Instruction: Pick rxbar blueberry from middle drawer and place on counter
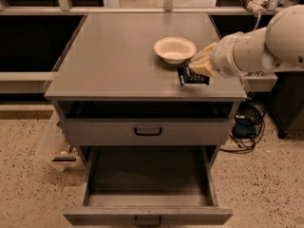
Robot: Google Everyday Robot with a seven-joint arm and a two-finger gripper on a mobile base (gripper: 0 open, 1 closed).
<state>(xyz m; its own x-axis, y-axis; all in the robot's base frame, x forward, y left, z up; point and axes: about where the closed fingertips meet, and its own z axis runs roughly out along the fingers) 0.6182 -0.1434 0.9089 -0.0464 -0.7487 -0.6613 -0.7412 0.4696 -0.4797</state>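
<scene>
The rxbar blueberry, a small dark packet with pale print, is in the air above the counter near its front right edge. My gripper is directly over the packet's right end and touches or nearly touches it. The white arm reaches in from the right. The middle drawer is pulled out below, and its dark grey floor is bare. Its black handle shows at the bottom edge of the view.
A cream round bowl stands on the counter just behind and left of the packet. The upper drawer front with a black handle is closed. Cables lie on the floor at the right, and a plastic bin is at the left.
</scene>
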